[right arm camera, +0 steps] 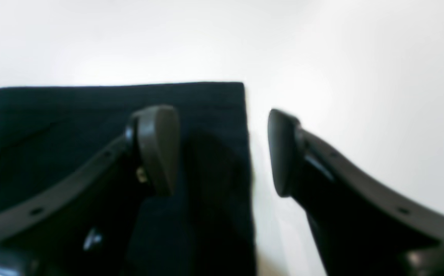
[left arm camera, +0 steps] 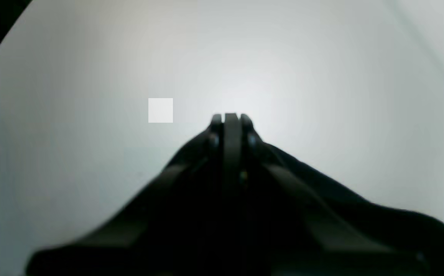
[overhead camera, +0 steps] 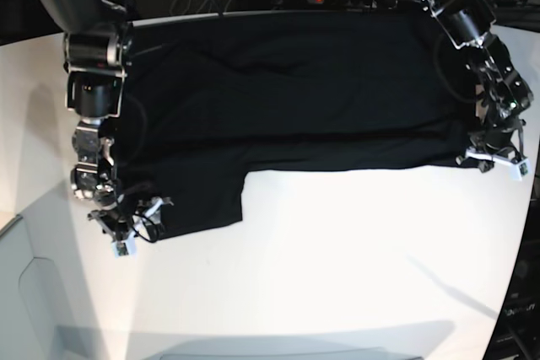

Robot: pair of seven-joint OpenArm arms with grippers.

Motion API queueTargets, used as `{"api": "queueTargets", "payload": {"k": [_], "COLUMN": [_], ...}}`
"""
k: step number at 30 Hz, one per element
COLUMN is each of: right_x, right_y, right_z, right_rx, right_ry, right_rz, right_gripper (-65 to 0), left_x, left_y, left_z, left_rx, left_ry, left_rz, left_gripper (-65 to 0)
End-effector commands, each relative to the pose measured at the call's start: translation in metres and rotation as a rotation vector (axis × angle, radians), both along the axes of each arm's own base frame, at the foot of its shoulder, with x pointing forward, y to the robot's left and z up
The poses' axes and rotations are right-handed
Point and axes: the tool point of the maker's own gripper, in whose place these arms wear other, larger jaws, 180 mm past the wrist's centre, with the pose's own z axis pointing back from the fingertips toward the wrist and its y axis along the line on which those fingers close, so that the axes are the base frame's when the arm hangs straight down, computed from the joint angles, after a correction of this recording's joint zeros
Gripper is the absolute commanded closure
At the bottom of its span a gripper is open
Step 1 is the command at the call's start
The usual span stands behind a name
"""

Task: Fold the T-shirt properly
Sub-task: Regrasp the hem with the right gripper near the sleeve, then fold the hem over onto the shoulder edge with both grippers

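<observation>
A white table (overhead camera: 337, 250) is filling the overhead view, the T-shirt (overhead camera: 287, 99) lying across its far half, long axis side to side. From the left wrist, the left gripper (left arm camera: 230, 117) is clenching dark cloth. From the right wrist, the right gripper (right arm camera: 222, 149) is hanging open, straddling the shirt's near corner.
</observation>
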Motion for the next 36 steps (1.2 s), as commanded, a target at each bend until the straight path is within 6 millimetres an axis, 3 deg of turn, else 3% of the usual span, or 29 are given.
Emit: {"api": "queueTargets", "payload": {"k": [1, 12, 15, 20, 23, 27, 30, 36], "right_x": [0.018, 0.008, 0.005, 0.005, 0.008, 0.025, 0.025, 0.001], "right_y": [-0.005, -0.002, 0.009, 0.021, 0.021, 0.021, 0.025, 0.044], "right_z": [0.024, -0.006, -0.01, -0.01, -0.007, 0.029, 0.058, 0.119], "right_rx": [0.015, 0.064, 0.04, 0.013, 0.012, -0.002, -0.023, -0.065], "right_ry": [-0.079, -0.047, -0.037, -0.033, -0.041, -0.139, -0.237, -0.443], "right_rz": [-0.012, -0.03, 0.016, 0.066, 0.066, 0.073, 0.096, 0.153], "right_gripper": [-36.9, -35.2, -25.7, -1.9, 0.0, 0.0, 0.0, 0.0], "left_x": [0.01, 0.009, 0.01, 0.009, 0.009, 0.011, 0.014, 0.019], "left_y": [0.009, 0.01, 0.01, 0.01, 0.01, 0.009, 0.01, 0.009], "left_z": [0.021, 0.02, 0.021, 0.021, 0.02, 0.024, 0.031, 0.057], "left_rx": [0.035, 0.035, 0.035, 0.035, 0.035, 0.034, 0.042, 0.09], "left_ry": [-0.057, -0.055, -0.058, -0.057, -0.055, -0.068, -0.083, -0.139], "left_rz": [0.003, 0.005, 0.005, 0.005, 0.005, 0.003, 0.002, -0.012], "left_gripper": [-0.1, -0.1, -0.1, -0.1, -0.1, -0.1, -0.1, -0.1]}}
